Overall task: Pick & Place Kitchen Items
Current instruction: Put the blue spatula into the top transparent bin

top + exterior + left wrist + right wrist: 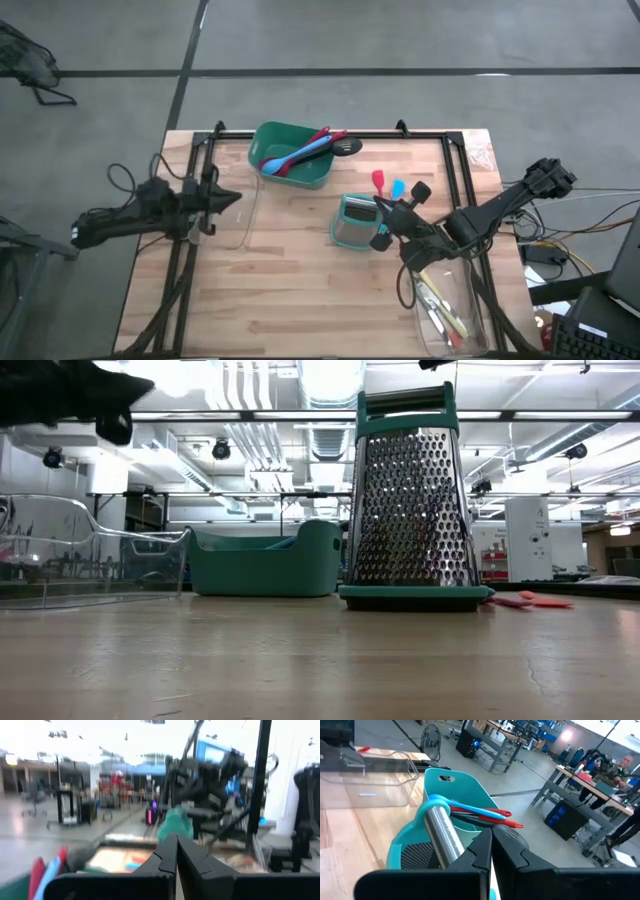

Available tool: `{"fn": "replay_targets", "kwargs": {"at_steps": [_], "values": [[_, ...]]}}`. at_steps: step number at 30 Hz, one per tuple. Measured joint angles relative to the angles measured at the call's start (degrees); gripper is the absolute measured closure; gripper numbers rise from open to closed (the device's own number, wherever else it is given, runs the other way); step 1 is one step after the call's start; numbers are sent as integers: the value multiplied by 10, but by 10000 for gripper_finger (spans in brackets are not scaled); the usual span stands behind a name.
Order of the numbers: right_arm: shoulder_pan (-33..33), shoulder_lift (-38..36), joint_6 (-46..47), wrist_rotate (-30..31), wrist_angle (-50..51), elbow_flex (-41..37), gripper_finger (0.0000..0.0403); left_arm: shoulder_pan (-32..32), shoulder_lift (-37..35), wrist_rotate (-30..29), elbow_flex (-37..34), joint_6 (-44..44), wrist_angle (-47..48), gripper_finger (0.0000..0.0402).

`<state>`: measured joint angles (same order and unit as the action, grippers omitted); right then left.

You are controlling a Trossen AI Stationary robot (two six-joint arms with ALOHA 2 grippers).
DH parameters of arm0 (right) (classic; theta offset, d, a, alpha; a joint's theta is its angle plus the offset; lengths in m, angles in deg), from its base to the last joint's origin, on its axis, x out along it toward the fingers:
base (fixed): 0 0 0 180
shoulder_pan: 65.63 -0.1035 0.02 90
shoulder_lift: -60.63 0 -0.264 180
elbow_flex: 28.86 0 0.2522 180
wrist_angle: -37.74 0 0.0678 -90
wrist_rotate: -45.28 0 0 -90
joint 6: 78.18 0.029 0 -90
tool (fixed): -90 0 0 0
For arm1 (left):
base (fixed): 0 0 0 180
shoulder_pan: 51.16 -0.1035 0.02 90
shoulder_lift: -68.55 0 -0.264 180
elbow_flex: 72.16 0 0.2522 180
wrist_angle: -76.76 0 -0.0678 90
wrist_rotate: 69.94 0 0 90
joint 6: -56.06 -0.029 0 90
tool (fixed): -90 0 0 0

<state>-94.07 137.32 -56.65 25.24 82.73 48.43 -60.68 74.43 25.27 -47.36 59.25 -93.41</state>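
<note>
While both dark arms hung over the pale wooden table (300, 270), neither gripper held anything. In the high view the left gripper (232, 198) sat at the left of the frame, above the short end of a clear plastic tray (238, 225), with its fingers (167, 855) pressed together, as the left wrist view showed. The right gripper (385, 232) lay right of centre, well above and to the side of the top of a teal-framed metal box grater (352, 222), and its jaws were likewise closed on nothing; the right wrist view showed the grater's steel handle (442, 837) directly ahead of the shut fingers (480, 850).

A green plastic tub (291, 155) stood at the upper middle of the high view, and leaning out of it toward the upper right were the long-handled utensils: a blue spoon (296, 155), red spoons (318, 139) (overlapping, so their count was hard to tell) and a black slotted spoon (347, 147) just beyond the rim. Just right of the grater's upper edge lay a small red spatula (379, 181) and a small blue spatula (398, 189), side by side on the wood. At the lower right, a second clear plastic tray (455, 310) held several pale-handled tools (440, 305), partly under the right arm.

In the low view the grater (410, 500) stood upright right of centre, with the tub (265, 565) behind it to the left.
</note>
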Motion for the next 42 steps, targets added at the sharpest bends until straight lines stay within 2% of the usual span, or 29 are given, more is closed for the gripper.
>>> {"fn": "replay_targets", "kwargs": {"at_steps": [4, 7, 9, 15, 22, 28, 31, 36, 42], "values": [[-2, -13, 22, -4, 1, 0, 394, 0, -36, -1, -21, 0, -1, 393], [-2, -30, 73, -35, 24, 0, 394, 0, -48, -1, -33, 0, 4, 392], [0, -42, 113, -62, 64, 4, 394, 0, -52, -2, -36, 4, 4, 392], [1, -106, 257, -93, 215, 9, 394, 0, -59, 1, -38, 30, 14, 392], [11, -178, 440, -187, 390, 7, 394, 0, -52, -2, -47, 68, 32, 392], [51, -197, 465, -283, 406, -12, 388, 0, -46, -3, -52, 96, 31, 392], [77, -194, 452, -312, 410, -26, 368, 0, -46, -3, -57, 97, 31, 392], [120, -202, 450, -324, 415, -56, 308, 0, -45, -3, -65, 97, 31, 392], [225, -208, 437, -411, 397, -103, 232, 0, -45, -3, -86, 97, 33, 392]]}}
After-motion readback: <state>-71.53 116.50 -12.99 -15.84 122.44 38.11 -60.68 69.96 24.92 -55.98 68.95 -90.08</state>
